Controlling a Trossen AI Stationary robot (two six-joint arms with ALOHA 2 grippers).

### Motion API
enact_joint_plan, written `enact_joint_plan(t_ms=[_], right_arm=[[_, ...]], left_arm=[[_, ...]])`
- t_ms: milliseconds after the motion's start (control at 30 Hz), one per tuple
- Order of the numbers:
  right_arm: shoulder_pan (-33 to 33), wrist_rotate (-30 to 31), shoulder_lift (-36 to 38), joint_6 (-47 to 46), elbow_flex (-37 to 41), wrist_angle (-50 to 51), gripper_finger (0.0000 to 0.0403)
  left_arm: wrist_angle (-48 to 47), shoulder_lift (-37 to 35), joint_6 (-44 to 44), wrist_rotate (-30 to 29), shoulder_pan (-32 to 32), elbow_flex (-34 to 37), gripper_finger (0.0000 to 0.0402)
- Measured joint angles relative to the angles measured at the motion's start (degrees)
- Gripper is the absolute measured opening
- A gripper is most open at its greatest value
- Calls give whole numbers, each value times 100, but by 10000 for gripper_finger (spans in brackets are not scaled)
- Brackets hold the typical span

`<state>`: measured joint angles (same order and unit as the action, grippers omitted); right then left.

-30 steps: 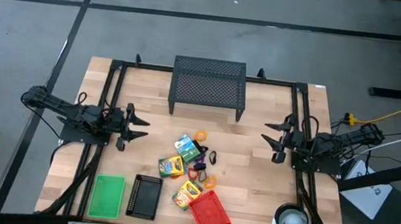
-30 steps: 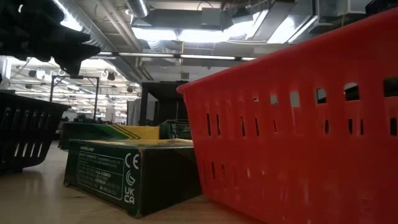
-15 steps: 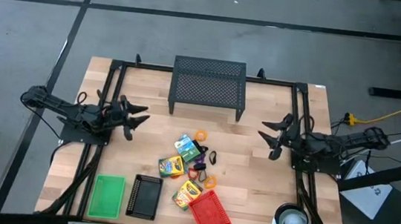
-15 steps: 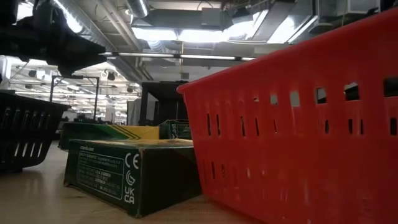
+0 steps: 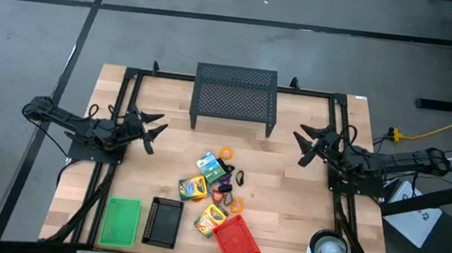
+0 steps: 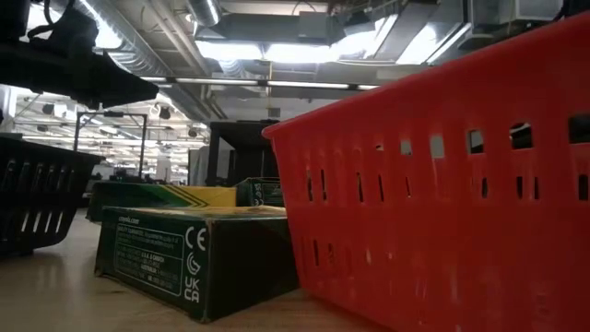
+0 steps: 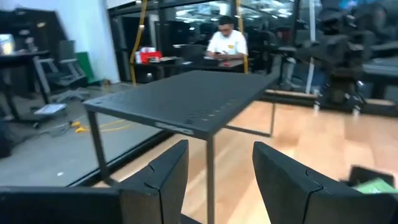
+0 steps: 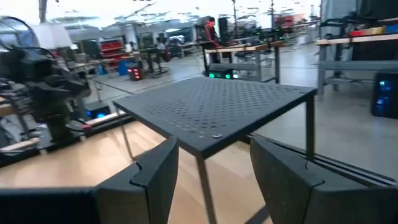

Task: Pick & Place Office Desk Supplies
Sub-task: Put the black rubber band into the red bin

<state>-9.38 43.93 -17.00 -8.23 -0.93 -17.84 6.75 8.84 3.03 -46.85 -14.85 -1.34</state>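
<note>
Crayon boxes (image 5: 205,190), rings and clips lie unsorted mid-frame on the worktop (image 5: 294,197); left claw (image 5: 149,131) and right claw (image 5: 305,146) hover released, empty.

Both claws (image 5: 152,127) (image 5: 304,143) open, raised.

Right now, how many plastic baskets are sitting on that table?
3, along the near edge: a green basket on the left, a black basket beside it, and a red basket tilted, right of those. None looks hidden.
</note>
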Motion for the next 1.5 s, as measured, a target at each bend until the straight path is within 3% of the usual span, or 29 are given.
enact_joint_plan(t_ms=[67,233,400,567,733,900,1067,1233,1500], right_arm=[[129,-67,-106,-23,0,-118,201],[573,-908,-683,52,0,-1147,200],[1052,-1459,-1582,267,-109,-2093,200],[1299,-2078,-2828,127,-718,-2116,200],[1424,-2851,-4083,646,-1557,-2247,200],[1579,-3056,-4775,1050,-2084,-2074,200],[1671,-3427,-4843,954,-2096,-2100,200],[1669,-3605,-4841,1055,-2100,-2498,200],[1668,-4021,-4927,1045,-2105,-2603,200]], left_arm=[[-52,2,-61,99,0,2,175],[78,48,-439,780,107,0,175],[188,417,-218,1874,888,-181,175],[441,1448,-246,3346,2022,-492,175],[1920,2641,-161,4435,2604,-508,175],[2257,3596,66,4490,2705,-682,175],[2214,4146,356,4511,2507,-1251,175],[1763,4220,703,4340,2271,-1811,175],[1706,4328,729,3995,1998,-1943,175]])
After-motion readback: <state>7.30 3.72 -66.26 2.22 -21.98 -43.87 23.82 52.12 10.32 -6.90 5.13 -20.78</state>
